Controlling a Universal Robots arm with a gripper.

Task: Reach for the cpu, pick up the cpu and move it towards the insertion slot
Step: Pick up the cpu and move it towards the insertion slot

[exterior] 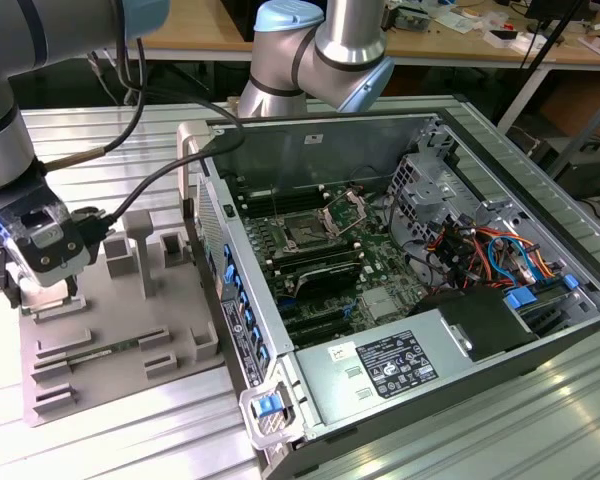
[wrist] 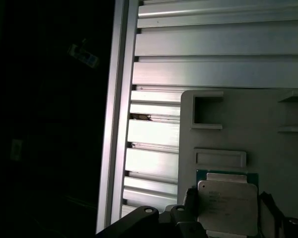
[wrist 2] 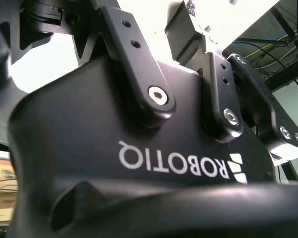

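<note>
In the first wrist view the cpu (wrist: 227,201), a silvery square chip on a green board, lies in its nest on the grey fixture plate (wrist: 268,124). My gripper (wrist: 227,214) has a dark finger against each of two opposite edges and is shut on the chip. The exterior view places the gripper (exterior: 42,298) low over the fixture plate (exterior: 110,330) at that view's left. The insertion slot (exterior: 307,233) is a dark square socket with its metal frame swung open, inside the open computer case. It lies well off toward the exterior view's right of the gripper.
The open computer case (exterior: 400,260) stands on the ribbed aluminium table (exterior: 100,130), with its near wall (exterior: 225,270) between fixture and motherboard. Grey raised blocks (exterior: 140,245) and a memory stick (exterior: 100,352) sit on the fixture. The arm's cables (exterior: 160,170) hang over it.
</note>
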